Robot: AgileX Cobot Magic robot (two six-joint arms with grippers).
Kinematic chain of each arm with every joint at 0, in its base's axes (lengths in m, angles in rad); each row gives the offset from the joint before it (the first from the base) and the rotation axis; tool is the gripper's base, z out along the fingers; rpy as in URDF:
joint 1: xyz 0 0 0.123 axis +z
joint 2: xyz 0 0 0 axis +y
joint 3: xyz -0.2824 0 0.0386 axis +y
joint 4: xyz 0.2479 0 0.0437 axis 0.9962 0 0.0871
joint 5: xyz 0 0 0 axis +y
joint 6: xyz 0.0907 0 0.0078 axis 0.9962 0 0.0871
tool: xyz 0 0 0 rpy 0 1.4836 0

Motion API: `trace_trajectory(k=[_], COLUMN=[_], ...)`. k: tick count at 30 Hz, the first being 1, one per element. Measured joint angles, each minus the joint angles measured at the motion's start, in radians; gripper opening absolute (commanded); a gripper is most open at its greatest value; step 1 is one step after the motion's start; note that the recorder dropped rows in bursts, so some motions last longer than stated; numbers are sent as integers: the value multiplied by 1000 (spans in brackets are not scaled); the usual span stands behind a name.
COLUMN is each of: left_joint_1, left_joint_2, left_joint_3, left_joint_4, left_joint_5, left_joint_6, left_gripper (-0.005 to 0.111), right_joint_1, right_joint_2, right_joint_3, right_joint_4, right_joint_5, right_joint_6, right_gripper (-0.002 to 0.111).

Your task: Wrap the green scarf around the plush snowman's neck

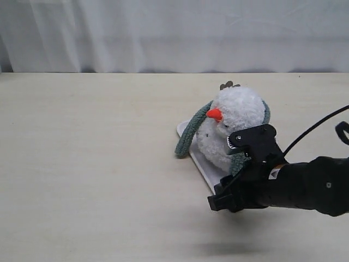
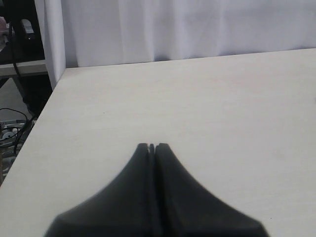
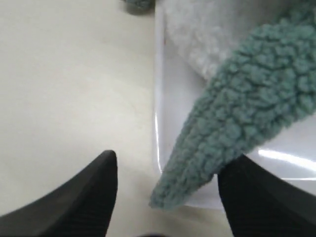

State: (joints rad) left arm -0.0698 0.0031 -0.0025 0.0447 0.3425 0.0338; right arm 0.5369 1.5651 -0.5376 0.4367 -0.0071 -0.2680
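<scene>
The plush snowman [image 1: 234,117] sits on a white tray [image 1: 203,162] with the green scarf [image 1: 191,130] draped round the back of its head. One end trails onto the desk [image 1: 82,164], and the other lies loose between the right claw's [image 3: 173,160] wide-open jaws. I'd pinch that end near its tip and carry it across under the nose. The left claw [image 2: 152,146] is shut and empty.

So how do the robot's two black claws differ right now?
The left gripper is shut, fingers pressed together; the right gripper is open, fingers well apart. The left gripper has only table in front of it; the right gripper sits at the edge of the white tray, with an end of the green scarf lying loose between its fingers. Both are black and hold nothing.
</scene>
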Motion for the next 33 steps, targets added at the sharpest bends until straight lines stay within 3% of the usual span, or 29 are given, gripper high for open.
trace_trajectory(k=[9,14,18,27,33], left_joint_1=[0,0,0,0,0], left_joint_2=[0,0,0,0,0], left_joint_3=[0,0,0,0,0], left_joint_4=[0,0,0,0,0], left_joint_5=[0,0,0,0,0], left_joint_6=[0,0,0,0,0], left_gripper=[0,0,0,0,0], right_joint_1=[0,0,0,-13,-117], right_joint_2=[-248,-349,-367,-345,-259], right_joint_3=[-22,-113,-167,-239,-346], right_joint_4=[0,-52,-220,-768,-885], right_joint_5=[454,480,447,513,584], right_joint_6=[-23,-16,119,573,708], right_gripper=[57,33,4,4,4])
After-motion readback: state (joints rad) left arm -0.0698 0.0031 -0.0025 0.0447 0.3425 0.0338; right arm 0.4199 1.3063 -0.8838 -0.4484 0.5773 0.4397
